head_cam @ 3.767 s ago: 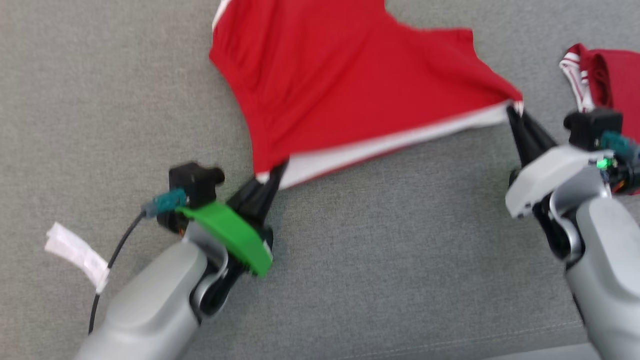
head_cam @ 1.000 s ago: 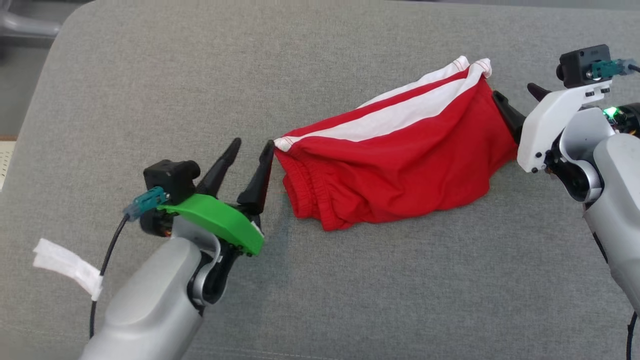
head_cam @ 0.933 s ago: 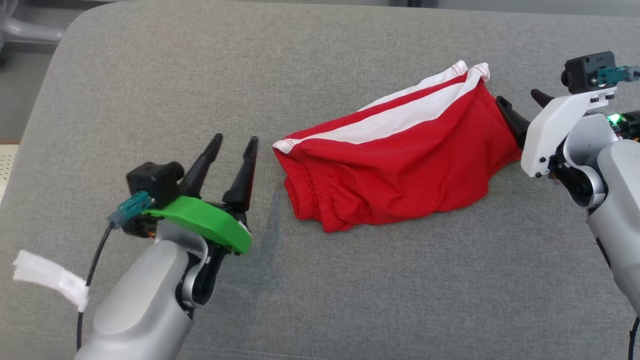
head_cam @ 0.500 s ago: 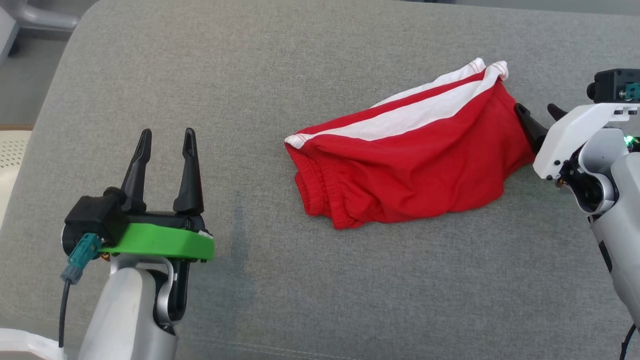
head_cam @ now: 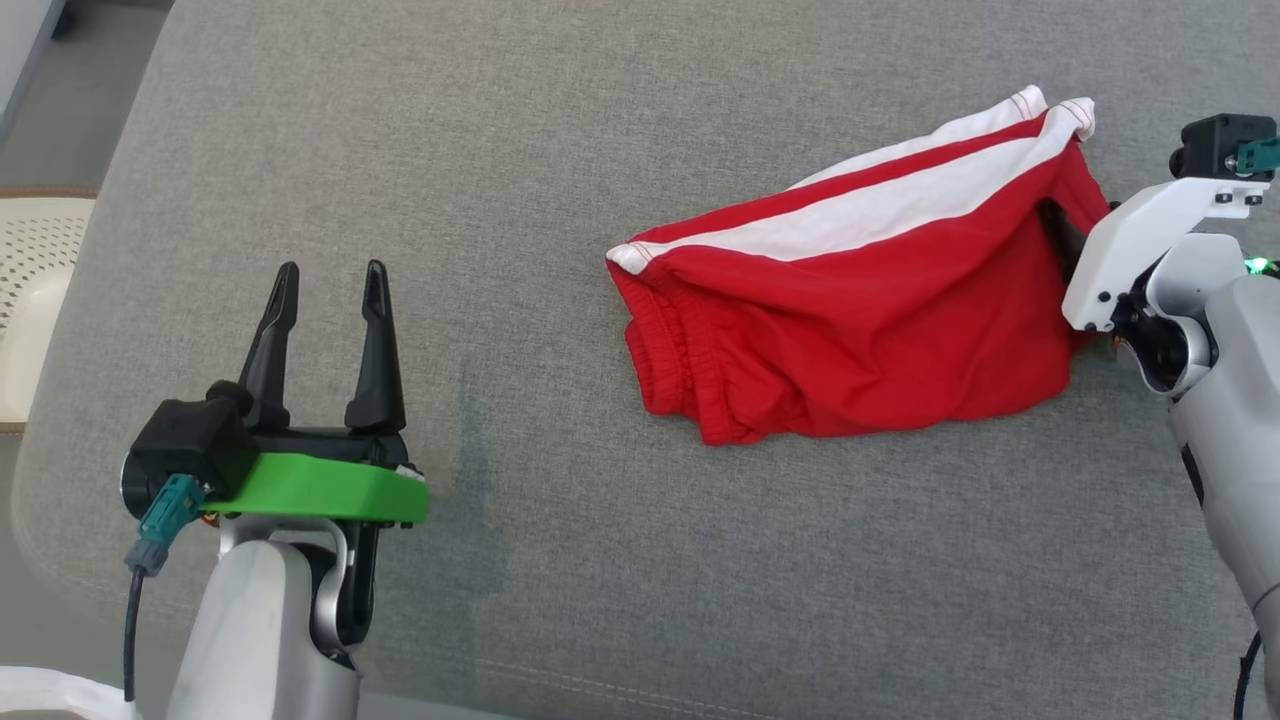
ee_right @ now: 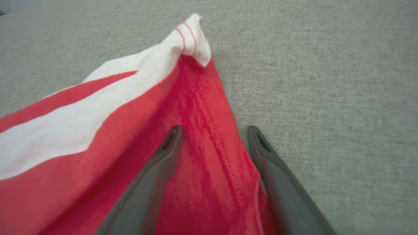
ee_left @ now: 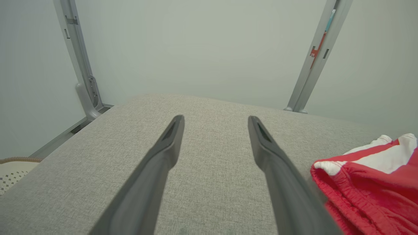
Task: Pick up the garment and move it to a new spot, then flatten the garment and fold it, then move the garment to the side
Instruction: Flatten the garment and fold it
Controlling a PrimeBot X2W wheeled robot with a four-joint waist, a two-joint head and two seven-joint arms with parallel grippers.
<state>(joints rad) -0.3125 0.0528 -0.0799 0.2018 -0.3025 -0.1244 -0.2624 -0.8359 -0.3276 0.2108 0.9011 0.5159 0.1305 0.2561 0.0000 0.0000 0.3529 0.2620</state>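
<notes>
The folded red cloth garment with a white stripe (head_cam: 860,320) lay right of centre on the grey fabric cushion (head_cam: 500,150). The right gripper (ee_right: 215,130) stood spread, straddling its right edge; the left gripper (head_cam: 331,270) gaped empty, well apart. Open cushion reached left to its rounded edge.

One red garment (head_cam: 850,330), two end effectors (head_cam: 325,285) (ee_right: 214,130), one grey cushion (head_cam: 600,150), two metal posts (ee_left: 78,58) (ee_left: 320,55).
</notes>
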